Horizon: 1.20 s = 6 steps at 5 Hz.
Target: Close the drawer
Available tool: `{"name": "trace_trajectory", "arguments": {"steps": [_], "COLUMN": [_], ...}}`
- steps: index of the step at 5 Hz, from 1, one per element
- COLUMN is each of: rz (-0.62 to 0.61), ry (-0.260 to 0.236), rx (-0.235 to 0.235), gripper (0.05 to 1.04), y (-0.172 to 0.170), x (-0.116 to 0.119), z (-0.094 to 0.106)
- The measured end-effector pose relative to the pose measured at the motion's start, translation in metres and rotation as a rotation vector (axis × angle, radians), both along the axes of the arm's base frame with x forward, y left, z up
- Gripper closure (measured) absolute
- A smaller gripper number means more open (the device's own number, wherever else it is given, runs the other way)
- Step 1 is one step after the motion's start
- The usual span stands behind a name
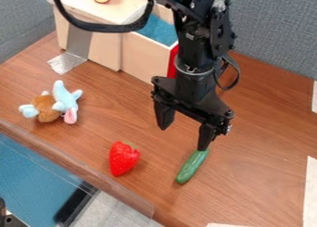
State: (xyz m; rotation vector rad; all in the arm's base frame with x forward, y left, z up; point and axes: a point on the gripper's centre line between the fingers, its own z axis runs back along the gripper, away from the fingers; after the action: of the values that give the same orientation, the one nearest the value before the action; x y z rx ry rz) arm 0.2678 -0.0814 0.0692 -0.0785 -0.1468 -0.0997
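The gripper [183, 136] hangs over the middle of the wooden table, its two fingers spread wide with nothing between them. Behind it stands a light wooden drawer box, whose drawer [146, 55] sticks out to the right, showing a blue lining inside. Part of the drawer's red front [173, 62] shows just left of the arm; the arm hides the rest.
A red strawberry [123, 158] lies front left of the gripper, and a green cucumber [192, 167] below its right finger. A blue and brown plush toy [54, 104] rests at left. On the box top [93, 7] is a yellowish round item.
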Motion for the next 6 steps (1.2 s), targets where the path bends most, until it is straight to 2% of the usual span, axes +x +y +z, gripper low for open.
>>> {"name": "trace_trajectory", "arguments": {"steps": [1, 2, 3, 6], "rz": [-0.003, -0.064, -0.097, -0.127], "ry": [0.033, 0.060, 0.052, 0.009], "rx": [0.007, 0.001, 0.016, 0.148], "gripper": [0.083, 0.083, 0.083, 0.083], "y": [0.000, -0.007, -0.009, 0.015], "x": [-0.002, 0.021, 0.055, 0.147], "z": [-0.008, -0.015, -0.016, -0.019]}}
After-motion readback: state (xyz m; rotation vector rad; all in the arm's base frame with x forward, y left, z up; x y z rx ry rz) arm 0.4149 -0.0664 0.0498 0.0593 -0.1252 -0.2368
